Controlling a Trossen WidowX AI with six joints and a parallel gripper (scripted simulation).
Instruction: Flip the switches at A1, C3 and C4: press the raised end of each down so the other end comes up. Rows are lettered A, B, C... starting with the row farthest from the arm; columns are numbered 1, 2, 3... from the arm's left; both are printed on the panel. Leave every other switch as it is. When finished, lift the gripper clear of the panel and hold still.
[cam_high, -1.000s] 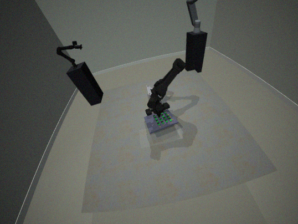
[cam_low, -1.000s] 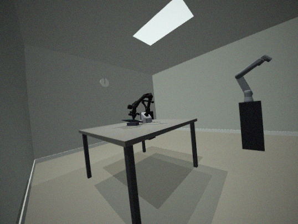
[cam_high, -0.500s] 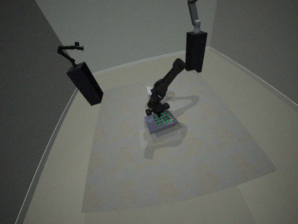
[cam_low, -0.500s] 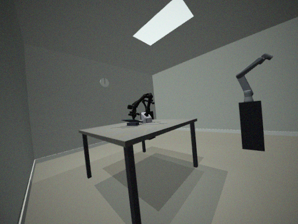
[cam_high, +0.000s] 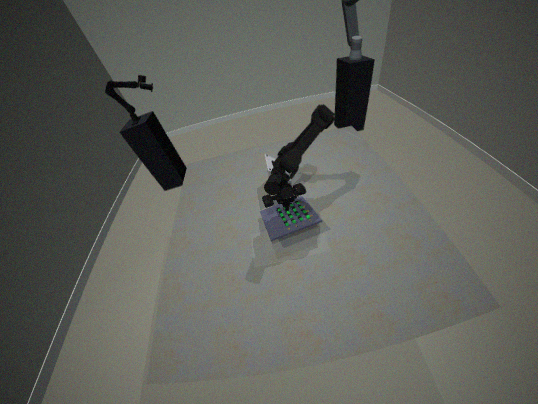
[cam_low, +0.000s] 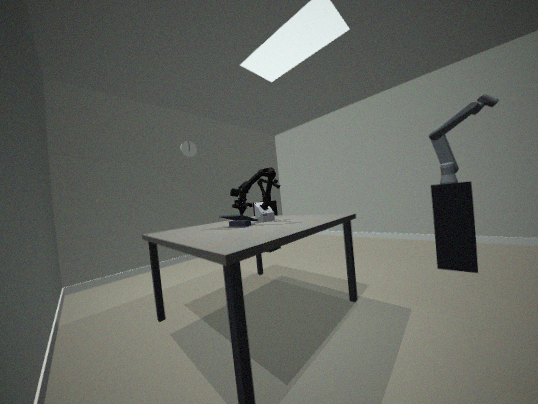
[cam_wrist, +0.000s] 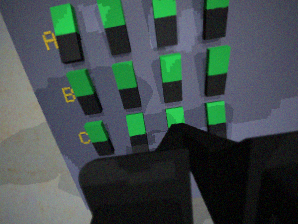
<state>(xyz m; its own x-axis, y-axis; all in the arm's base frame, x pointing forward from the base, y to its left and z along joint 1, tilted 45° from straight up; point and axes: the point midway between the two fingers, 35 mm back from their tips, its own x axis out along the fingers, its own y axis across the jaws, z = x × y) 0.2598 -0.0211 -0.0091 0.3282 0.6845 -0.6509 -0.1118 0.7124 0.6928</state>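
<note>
Green rocker switches fill the purple-grey panel (cam_wrist: 250, 90), which lies near the middle of the table (cam_low: 210, 245), just in front of the arm's base. In the wrist view we see our gripper (cam_wrist: 176, 134) with its fingers pressed together and nothing between them, its dark tip over the near end of the C3 switch (cam_wrist: 174, 116), in the row along the panel's near edge.

We judge we are working on C3, likely 1 of the 3 flips asked for. The A1 switch (cam_wrist: 65, 31) by the far left corner shows its green half away from us, much like its neighbours in row A, so we cannot say whether it has been flipped. The C4 switch (cam_wrist: 216, 113) toward the near right corner also shows green on its far half, with only its near end hidden, so it looks untouched, though we are unsure. Lifting clear and holding still is left.

The gripper body covers the near ends of C2, C3 and C4, so we cannot tell whether the tip touches C3. From above and from the side, the switches are too small to read.
</note>
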